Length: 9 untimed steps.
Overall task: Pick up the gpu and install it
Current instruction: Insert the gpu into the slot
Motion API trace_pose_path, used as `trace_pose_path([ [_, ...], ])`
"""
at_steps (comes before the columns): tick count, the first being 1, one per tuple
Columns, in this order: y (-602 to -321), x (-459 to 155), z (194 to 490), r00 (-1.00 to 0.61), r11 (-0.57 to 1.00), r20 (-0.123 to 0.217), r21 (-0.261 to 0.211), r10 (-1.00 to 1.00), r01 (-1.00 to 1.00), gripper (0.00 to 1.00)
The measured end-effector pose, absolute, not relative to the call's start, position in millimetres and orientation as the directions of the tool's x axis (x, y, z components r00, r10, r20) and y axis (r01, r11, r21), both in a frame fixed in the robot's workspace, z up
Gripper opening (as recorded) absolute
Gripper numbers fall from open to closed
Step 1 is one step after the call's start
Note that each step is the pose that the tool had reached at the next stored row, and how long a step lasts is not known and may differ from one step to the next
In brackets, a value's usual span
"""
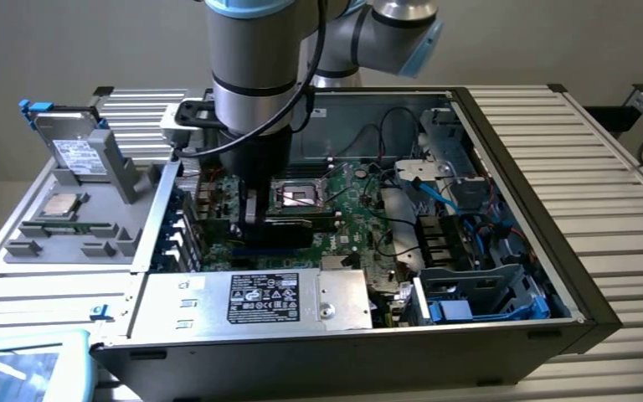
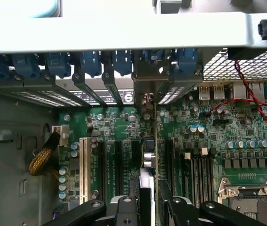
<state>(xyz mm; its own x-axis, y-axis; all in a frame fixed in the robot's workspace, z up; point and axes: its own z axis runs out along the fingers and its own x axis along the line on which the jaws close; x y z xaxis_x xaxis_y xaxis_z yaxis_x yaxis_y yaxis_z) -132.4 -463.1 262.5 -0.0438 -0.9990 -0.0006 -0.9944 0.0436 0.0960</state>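
Note:
The gpu (image 2: 150, 155) shows edge-on in the wrist view, standing upright over the dark expansion slots of the green motherboard (image 2: 114, 127). Its metal bracket (image 2: 147, 75) meets the case's rear slot openings. My gripper (image 2: 153, 207) is shut on the card, one black finger on each face. In the exterior view the gripper (image 1: 257, 213) reaches down into the open computer case (image 1: 522, 167). The dark gpu (image 1: 288, 222) sits under it, just in front of the CPU socket (image 1: 297, 195). Whether the card is fully seated in its slot cannot be told.
A white PCI slot (image 2: 83, 169) and a yellow braided cable (image 2: 42, 160) lie beside the card. The power supply (image 1: 260, 300) fills the case's near side; drive cages and blue cables (image 1: 467, 251) fill the exterior view's right. A grey holder (image 1: 70, 222) outside carries a hard drive (image 1: 76, 155).

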Motion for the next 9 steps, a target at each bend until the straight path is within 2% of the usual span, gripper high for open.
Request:
trace_pose_path([
  [9,-461.5,-132.3,261.0,-0.044,0.044,0.000,0.096,-0.999,-0.994,0.27],
])
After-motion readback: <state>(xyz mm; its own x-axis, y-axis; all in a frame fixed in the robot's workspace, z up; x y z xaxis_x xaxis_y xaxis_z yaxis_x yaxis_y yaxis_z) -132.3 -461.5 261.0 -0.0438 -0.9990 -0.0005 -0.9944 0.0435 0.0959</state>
